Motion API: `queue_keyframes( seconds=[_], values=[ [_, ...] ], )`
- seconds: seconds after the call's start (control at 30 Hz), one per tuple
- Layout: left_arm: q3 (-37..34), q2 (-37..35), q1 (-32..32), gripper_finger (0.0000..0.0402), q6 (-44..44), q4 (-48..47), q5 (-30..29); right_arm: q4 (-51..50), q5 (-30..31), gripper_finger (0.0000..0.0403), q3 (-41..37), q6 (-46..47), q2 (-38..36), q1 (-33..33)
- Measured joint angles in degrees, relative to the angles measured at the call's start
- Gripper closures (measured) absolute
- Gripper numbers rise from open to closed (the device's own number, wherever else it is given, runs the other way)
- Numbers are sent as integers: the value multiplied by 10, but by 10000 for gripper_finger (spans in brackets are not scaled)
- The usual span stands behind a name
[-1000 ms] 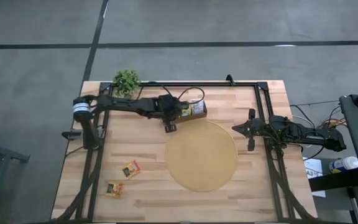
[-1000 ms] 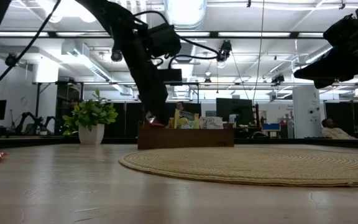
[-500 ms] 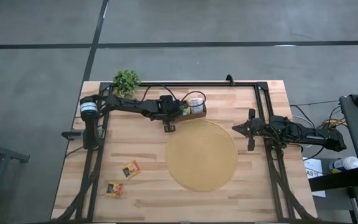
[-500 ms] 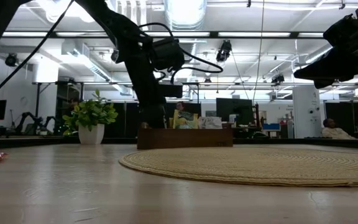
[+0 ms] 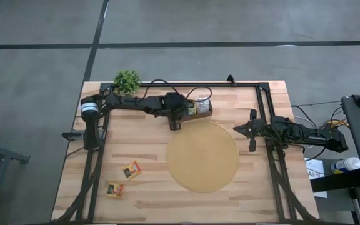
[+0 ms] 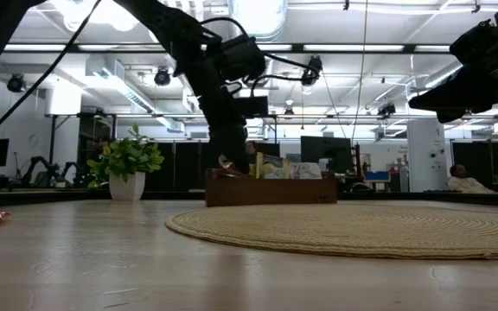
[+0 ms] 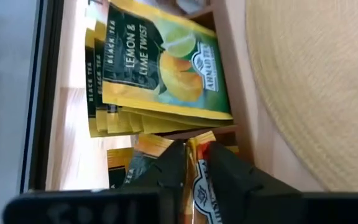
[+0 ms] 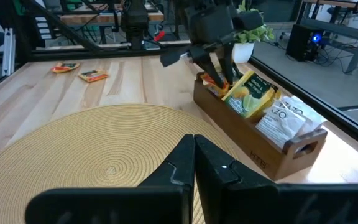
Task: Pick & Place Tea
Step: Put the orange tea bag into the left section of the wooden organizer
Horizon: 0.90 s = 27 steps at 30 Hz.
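My left gripper (image 5: 179,119) (image 8: 219,76) reaches down into the left end slot of the brown wooden tray (image 5: 200,108) at the table's far side, opening on an orange-red tea sachet (image 7: 199,180). Yellow-green lemon sachets (image 7: 160,68) stand in the middle slot and white ones (image 8: 288,118) in the slot beyond. Two more sachets (image 5: 131,169) (image 5: 115,189) lie flat on the table at the near left. My right gripper (image 5: 237,129) hovers shut at the mat's right side, holding nothing. My left gripper has the orange-red sachet (image 7: 197,163) between its two fingers, which are opening at its upper part. The fingers (image 8: 215,68) slant down from the table's left. The sachet stands on edge, its lower part down in the tray's end slot (image 6: 225,173).
A large round woven mat (image 5: 203,156) lies at the table's middle, touching the tray's near side. A small potted plant (image 5: 127,81) stands at the far left corner. A black frame (image 5: 264,106) runs along the table's far and side edges.
My left gripper has gone a little toward the table's right edge with the sachet and has rolled somewhat. The wooden tray has slid the same way along the table.
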Motion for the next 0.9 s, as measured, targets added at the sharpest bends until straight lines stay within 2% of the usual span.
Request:
queue_keyframes(
  seconds=[0.13, 0.3, 0.47, 0.57, 0.7, 0.9],
  values=[
    [5, 0, 3, 294, 2, -13, 13, 0, 0, 394, 0, 0, 0, 0],
    [-2, 0, 11, 215, 2, -37, 11, 0, 0, 394, 0, 0, 0, 0],
    [-5, 0, 15, 137, -1, -29, -37, 0, 0, 394, 0, 0, 0, 0],
    [-4, 0, 16, 101, -1, -16, -46, 0, 0, 394, 0, 0, 0, 0],
    [2, 0, 16, 74, -1, -10, -46, 0, 0, 394, 0, 0, 0, 0],
    [1, -1, 13, 69, 0, -17, -40, 0, 0, 394, 0, 0, 0, 0]
  ],
)
